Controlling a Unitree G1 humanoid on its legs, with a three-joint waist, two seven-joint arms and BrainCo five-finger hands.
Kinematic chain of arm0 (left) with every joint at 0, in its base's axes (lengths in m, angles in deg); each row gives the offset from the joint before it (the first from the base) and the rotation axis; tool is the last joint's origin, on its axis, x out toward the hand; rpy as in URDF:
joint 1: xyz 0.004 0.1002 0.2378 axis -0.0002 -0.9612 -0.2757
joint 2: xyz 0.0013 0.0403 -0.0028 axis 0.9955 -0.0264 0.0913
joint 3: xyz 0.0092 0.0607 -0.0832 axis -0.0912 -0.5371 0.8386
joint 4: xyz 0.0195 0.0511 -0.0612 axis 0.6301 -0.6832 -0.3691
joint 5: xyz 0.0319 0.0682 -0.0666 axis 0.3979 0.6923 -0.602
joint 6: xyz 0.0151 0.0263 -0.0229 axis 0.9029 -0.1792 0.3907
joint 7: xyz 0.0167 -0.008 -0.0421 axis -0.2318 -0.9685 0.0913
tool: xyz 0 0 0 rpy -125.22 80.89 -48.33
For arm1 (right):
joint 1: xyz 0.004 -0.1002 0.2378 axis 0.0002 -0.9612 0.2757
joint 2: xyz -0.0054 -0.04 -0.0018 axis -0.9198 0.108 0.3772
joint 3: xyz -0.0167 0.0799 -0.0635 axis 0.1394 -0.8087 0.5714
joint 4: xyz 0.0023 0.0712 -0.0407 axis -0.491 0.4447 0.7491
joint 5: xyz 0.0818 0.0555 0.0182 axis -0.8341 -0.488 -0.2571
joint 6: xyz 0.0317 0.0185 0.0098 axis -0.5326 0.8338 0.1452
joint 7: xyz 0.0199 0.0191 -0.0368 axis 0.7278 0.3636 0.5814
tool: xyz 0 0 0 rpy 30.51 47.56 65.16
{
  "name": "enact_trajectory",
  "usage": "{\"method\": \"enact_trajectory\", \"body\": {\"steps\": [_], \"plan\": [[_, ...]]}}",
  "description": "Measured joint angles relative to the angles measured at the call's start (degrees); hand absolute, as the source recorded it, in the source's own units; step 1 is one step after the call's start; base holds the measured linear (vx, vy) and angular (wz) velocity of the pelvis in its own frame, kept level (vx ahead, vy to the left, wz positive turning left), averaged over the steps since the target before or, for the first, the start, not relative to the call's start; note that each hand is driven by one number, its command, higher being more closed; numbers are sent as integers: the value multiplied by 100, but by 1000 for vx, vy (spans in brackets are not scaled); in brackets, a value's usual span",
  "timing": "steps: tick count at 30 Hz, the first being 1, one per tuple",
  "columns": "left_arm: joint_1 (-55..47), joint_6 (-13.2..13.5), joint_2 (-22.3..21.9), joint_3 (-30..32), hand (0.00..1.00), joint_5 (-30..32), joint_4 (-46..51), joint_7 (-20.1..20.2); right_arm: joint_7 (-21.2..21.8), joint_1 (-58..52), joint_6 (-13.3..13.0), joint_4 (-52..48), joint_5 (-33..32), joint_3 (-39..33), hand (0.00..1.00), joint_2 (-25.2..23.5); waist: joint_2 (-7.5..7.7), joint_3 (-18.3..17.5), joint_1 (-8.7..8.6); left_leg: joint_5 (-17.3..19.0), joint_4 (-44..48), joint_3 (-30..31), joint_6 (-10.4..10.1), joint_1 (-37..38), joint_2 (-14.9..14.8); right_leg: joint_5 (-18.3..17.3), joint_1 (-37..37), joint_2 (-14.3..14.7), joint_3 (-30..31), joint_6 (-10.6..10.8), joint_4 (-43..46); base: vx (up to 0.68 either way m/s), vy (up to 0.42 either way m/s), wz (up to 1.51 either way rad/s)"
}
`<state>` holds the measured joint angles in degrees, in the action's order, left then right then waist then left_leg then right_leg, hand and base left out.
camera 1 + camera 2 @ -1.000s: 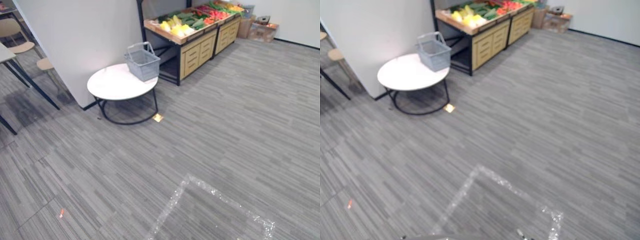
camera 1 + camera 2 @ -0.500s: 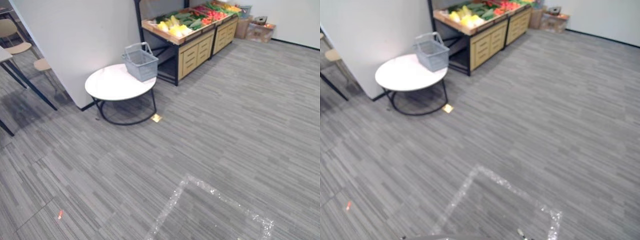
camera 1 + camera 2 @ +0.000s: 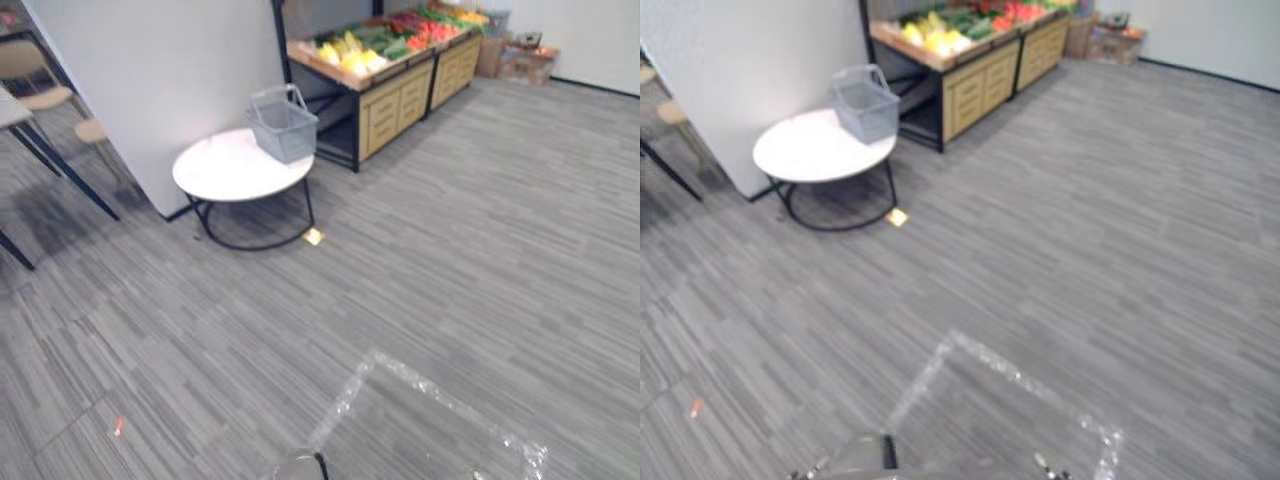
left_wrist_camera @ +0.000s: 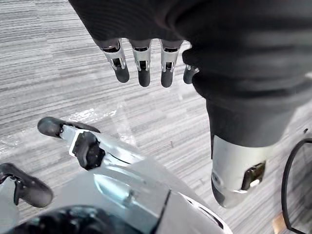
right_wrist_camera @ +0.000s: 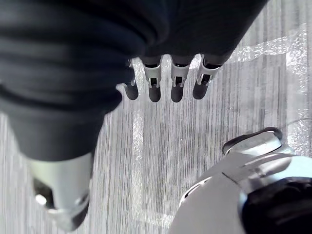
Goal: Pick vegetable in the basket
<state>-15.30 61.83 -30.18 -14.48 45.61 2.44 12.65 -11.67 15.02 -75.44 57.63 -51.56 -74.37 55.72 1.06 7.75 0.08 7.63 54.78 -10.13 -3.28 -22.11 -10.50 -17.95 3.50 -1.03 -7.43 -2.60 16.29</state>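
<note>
A grey wire basket [image 3: 283,123] with its handle up stands at the far edge of a round white table [image 3: 228,170], some way ahead to the left. Behind it is a wooden stand [image 3: 385,88] with drawers, topped with yellow, green and red vegetables [image 3: 375,45]. My left hand [image 4: 142,58] hangs over the carpet in the left wrist view, fingers relaxed and holding nothing. My right hand [image 5: 163,78] hangs the same way in the right wrist view, with nothing in it. Both hands are far from the basket and the stand.
A white partition wall [image 3: 160,70] rises just behind the table. Chairs and a dark-legged desk [image 3: 40,110] stand at the far left. Cardboard boxes [image 3: 522,60] sit at the back right. A shiny taped square [image 3: 430,400] marks the grey carpet close by; a small yellow tag [image 3: 315,236] lies by the table.
The whole picture has shifted slightly as the camera moved. The basket, table and stand keep their places.
</note>
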Motion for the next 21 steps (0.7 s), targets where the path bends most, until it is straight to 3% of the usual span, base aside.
{"method": "enact_trajectory", "body": {"steps": [1, 3, 7, 8, 9, 10, 11, 12, 14, 16, 17, 18, 19, 21], "plan": [[0, 2, -9, -26, 0, -1, 15, 3, 0, 39, -3, -17, 0, 9, 0, 9, 17, -11, 8, 44, -202, 1, -22, -115, 28, -5, 25, -30, 26, 11, -28, 257, 61, -13], [-5, 3, -47, -66, 0, -130, 18, -4, -4, 226, -6, -24, 0, 84, 0, 42, -23, 22, 40, 6, -1447, -33, -45, -296, 95, 1, 118, -150, 86, 166, -158, 305, 101, -21], [-50, 38, -165, -44, 0, -164, 37, -79, -37, 354, -25, -202, 4, 459, 0, 77, -131, 34, 104, -656, -4223, -24, -115, -254, -58, -365, 571, -273, 311, 589, -440, 425, 226, -26], [-49, 39, -171, -37, 0, -164, 36, -80, -39, 357, -25, -202, 4, 477, 0, 79, -141, 31, 123, -670, -4289, -23, -125, -258, -75, -403, 594, -279, 339, 601, -441, 589, 443, -57], [-88, 38, -157, -3, 0, -164, 31, -70, -41, 349, -20, -192, 6, 479, 0, 72, -93, -25, 217, -1165, -4146, -60, -102, -273, -60, -655, 896, -519, 493, 650, -598, 458, 352, -46], [-147, 37, -87, 3, 0, -161, 22, -64, -40, 332, -23, -154, 6, 432, 0, 12, -41, -134, 230, -1265, -3938, -159, -74, -299, 53, -661, 1019, -690, 531, 657, -682, 601, 376, -55], [-201, 66, 3, 15, 0, -153, -3, -76, 4, 349, -17, -2, 42, 239, 0, -122, 209, -408, 210, -1013, -3634, -323, 94, -481, 284, -520, 831, -954, 809, 493, -526, 509, 266, -15], [-176, 78, 36, 13, 0, -150, -6, -76, 14, 348, -18, 7, 48, 168, 0, -177, 287, -496, 165, -939, -3574, -359, 195, -496, 406, -346, 689, -1072, 907, 535, -327, 796, 406, 7], [-42, 107, 140, -161, 0, -135, -52, -71, 20, 368, -5, 168, 50, -223, 0, -218, 348, -529, 110, -518, -3342, -384, 459, -247, 746, 506, 386, -1318, 1130, 623, 822, 899, 470, 23], [-80, 115, 287, -490, 0, -95, -42, -62, 82, 331, -22, 138, 48, -385, 0, -136, 385, -482, 83, 98, -3631, -519, 615, 771, 1096, 2766, -424, -1536, 1302, 672, 3022, 843, 396, -6], [-72, 114, 348, -594, 0, -93, -37, -54, 132, 329, -27, 124, 44, -377, 0, -130, 415, -412, -12, 280, -3724, -501, 673, 1225, 1227, 2670, -860, -1587, 1247, 630, 4209, 631, 265, 1], [-81, 108, 387, -678, 0, -81, -55, -54, 133, 312, -26, 123, 44, -371, 0, -129, 411, -397, -52, 340, -3794, -489, 705, 1467, 1271, 2406, -1086, -1567, 1197, 603, 4687, 563, 173, 14], [-76, 110, 424, -865, 0, -47, -93, -42, 133, 230, -29, 88, 44, -375, 0, -124, 338, -368, -142, 376, -4045, -462, 744, 2031, 1289, 1890, -1531, -1459, 871, 513, 5316, 374, 96, 5], [11, 107, 366, -872, 0, 32, -94, -8, 136, 132, -31, 32, 35, -380, 0, -137, 235, -317, -150, 387, -4542, -426, 730, 2694, 1282, 1408, -2123, -1318, 531, 470, 5380, 475, 90, 2]]}}
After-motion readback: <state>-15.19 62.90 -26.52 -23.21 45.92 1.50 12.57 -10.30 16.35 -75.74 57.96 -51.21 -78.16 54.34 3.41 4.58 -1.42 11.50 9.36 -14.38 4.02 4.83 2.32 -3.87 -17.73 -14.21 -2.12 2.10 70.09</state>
